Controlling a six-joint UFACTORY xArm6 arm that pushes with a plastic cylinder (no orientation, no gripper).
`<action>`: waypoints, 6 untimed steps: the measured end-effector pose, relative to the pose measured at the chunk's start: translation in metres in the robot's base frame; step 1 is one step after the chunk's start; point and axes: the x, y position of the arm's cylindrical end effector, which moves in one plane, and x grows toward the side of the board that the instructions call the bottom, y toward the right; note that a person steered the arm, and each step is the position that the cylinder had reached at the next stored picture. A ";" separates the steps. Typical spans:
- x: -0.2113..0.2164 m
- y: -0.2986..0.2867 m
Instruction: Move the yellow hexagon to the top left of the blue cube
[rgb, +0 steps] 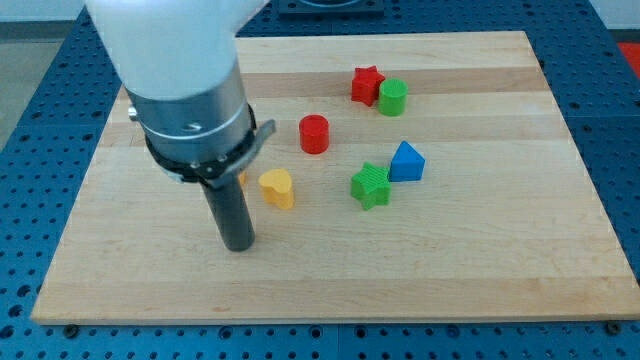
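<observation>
Yellow is the colour to track, yet only one yellow block (277, 187) shows clearly — a heart-like shape just to the right of my tip (239, 246) and slightly above it, near but apart. A sliver of orange-yellow (242, 179) peeks out beside the rod, directly behind the arm's housing; this may be the yellow hexagon, but its shape cannot be confirmed because the arm hides it. No blue cube is visible either: the only blue block (406, 162) has a peaked, triangular form and touches or nearly touches the green star (371, 185) on its left. Higher up sit a red cylinder (314, 133), a red star (366, 84) and a green cylinder (392, 97), the last two side by side. The wooden board (480, 270) carries all of them. The rod has no fingers, so there is nothing to open or close — contact is by the tip alone. Judgement for the step in hand: confirm the target first, then place the tip on the side of it away from the goal spot, which lies up and left of the blue block. Push in a slow line, passing below the red cylinder and above the green star. The likely risk is clipping the yellow heart and carrying it along.
</observation>
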 end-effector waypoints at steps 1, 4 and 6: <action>-0.023 -0.010; -0.088 -0.024; -0.145 -0.024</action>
